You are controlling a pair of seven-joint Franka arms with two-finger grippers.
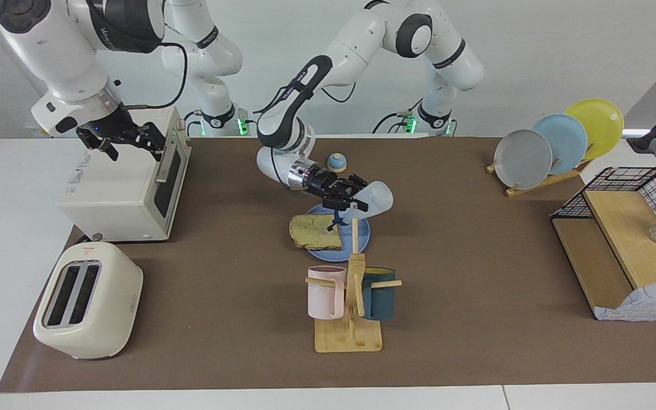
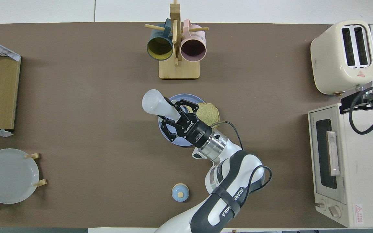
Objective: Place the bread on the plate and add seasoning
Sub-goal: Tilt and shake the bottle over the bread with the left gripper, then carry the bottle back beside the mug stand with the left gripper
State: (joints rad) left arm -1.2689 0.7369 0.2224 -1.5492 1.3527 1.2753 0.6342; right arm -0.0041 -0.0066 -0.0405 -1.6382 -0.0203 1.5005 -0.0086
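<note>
Left gripper (image 1: 346, 200) up over the plate (image 1: 362, 239), clamped on the seasoning (image 1: 372, 198) near its cap end; bottle tipped steeply, pale base pointing up and out toward the left arm's end of the table, dark cap hanging down over the plate. Bread (image 1: 315, 232) lies on the plate at the edge toward the right arm's end, overhanging the rim a little. Plate sits mid-table, nearer the robots than the mug rack (image 1: 351, 302). Right gripper (image 1: 128, 141) waits over the toaster oven (image 1: 126, 185), fingers spread apart, holding nothing. Bell (image 1: 337, 163) stands nearer the robots than the plate.
</note>
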